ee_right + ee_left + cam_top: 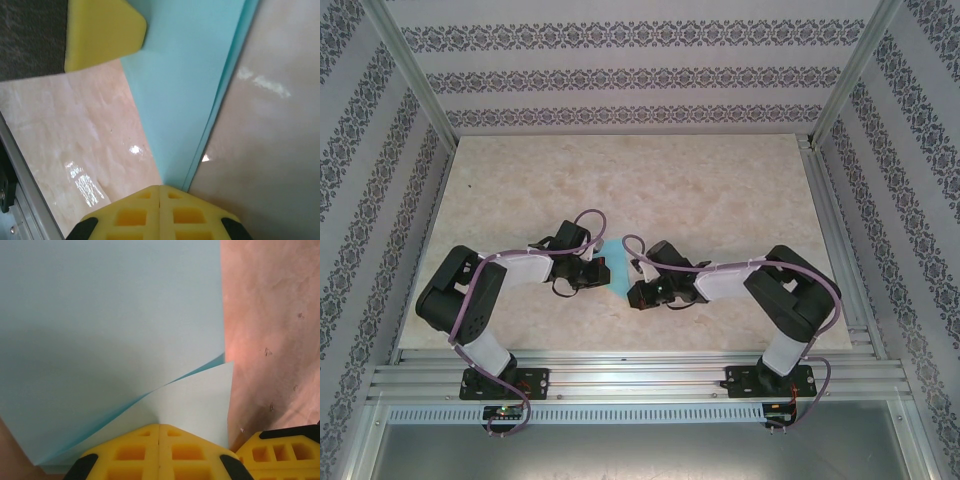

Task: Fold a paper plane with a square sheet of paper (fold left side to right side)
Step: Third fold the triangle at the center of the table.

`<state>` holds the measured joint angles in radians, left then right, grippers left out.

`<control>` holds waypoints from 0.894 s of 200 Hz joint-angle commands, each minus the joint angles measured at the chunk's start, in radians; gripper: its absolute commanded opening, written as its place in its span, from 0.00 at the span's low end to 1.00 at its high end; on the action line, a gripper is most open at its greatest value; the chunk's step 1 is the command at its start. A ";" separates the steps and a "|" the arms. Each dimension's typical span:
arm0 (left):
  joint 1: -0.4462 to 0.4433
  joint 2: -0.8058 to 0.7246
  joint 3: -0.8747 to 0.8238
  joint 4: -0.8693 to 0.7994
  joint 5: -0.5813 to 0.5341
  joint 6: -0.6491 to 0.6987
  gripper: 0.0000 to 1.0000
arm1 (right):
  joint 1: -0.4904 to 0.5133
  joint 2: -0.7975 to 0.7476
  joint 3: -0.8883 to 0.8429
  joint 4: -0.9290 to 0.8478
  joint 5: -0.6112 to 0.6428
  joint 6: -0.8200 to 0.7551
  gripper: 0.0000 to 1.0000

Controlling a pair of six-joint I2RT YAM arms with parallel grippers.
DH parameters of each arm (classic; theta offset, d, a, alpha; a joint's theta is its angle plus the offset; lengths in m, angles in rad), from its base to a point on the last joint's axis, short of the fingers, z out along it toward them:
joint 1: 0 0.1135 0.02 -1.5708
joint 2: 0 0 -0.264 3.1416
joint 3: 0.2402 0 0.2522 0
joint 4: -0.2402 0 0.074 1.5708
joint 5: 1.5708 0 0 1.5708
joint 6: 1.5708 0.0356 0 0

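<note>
The turquoise-blue sheet of paper (616, 266) lies folded in layers on the table between both grippers, partly covered by them in the top view. In the left wrist view the paper (110, 315) spreads wide, with a paler flap (200, 400) lying on top of it. My left gripper (159, 426) is shut, its yellow tips set against that flap where the paper puckers. In the right wrist view the paper (185, 90) narrows to a point at my right gripper (160, 187), which is shut with its tips at that corner. Whether either pinches a layer is hidden.
The marble-patterned table (650, 180) stretches away behind the arms, walled by patterned panels. An aluminium rail (640, 372) runs along the near edge. The left gripper's yellow finger (102, 32) rests on the paper's far part; the right gripper's finger (280, 452) shows beside the paper.
</note>
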<state>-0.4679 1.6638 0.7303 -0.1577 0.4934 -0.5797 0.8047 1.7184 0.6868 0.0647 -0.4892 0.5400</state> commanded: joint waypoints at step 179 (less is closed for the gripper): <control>0.217 -0.307 0.114 -0.283 0.041 0.068 0.49 | -0.048 0.093 0.449 -0.367 0.124 -0.131 0.06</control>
<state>-0.3149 1.3769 0.8433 -0.3309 0.5083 -0.5461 0.7635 1.7550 1.0821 -0.3252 -0.3592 0.4381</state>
